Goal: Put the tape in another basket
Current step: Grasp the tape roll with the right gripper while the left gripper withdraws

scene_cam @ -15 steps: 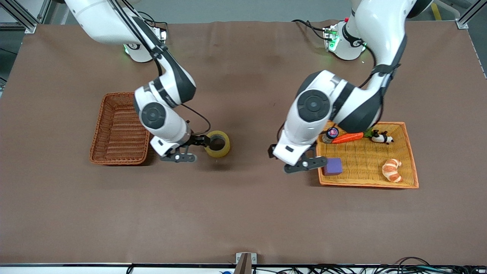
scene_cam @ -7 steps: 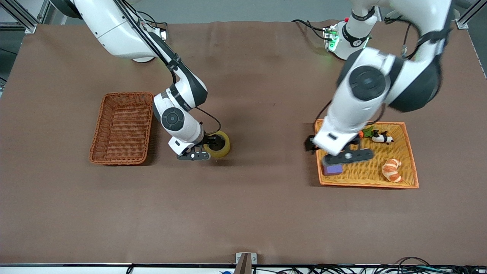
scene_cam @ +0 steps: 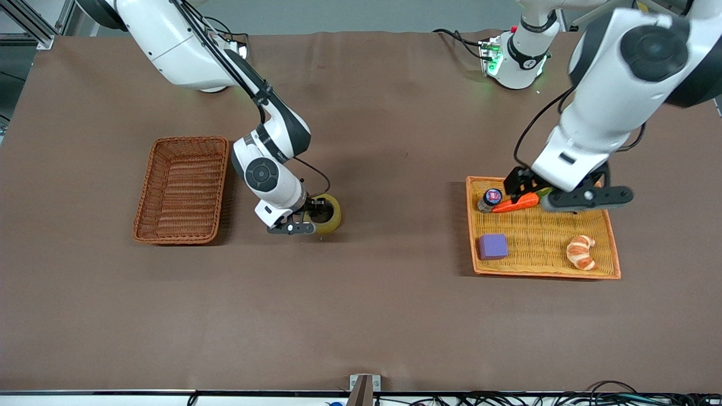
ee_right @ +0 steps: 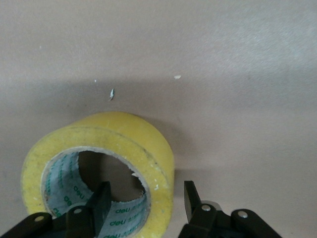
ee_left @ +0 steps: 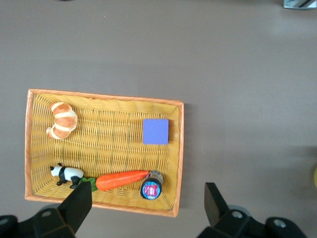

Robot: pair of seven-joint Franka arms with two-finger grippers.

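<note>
**Right pincer straddling the tape wall; left pincer moving over the tray**

Nearest the right pincer (scene_cam: 309, 219): the translucent yellowish ring-shaped roll of tape with a grey inner core (scene_cam: 326, 213) lies flat on the brown bench (scene_cam: 361, 316), hole up. In the right wrist view one finger (ee_right: 96, 206) stands inside the core and the other (ee_right: 190, 198) outside the yellow wall of the roll (ee_right: 99, 168). Judgement: this placement takes the ring by its wall, since its full width looks too broad for the span. The jaws stand partly narrowed around that wall; firm contact on both sides cannot be confirmed, and the roll is not lifted.

Next out, toward the right arm's end of the bench: the deep rectangular basket of reddish-brown wicker (scene_cam: 148, 186), nothing in it. It sits just beside the right arm's wrist, so the carry should be short.

Farthest from that pincer: the left pincer (scene_cam: 569, 194) hangs with jaws wide, holding nothing, over the flat orange-yellow woven tray (scene_cam: 538, 272). The left arm is rising away. The tray holds a purple cube (scene_cam: 492, 246), a croissant (scene_cam: 581, 252), an orange carrot (scene_cam: 514, 203) and a small dark jar (scene_cam: 489, 198).
</note>
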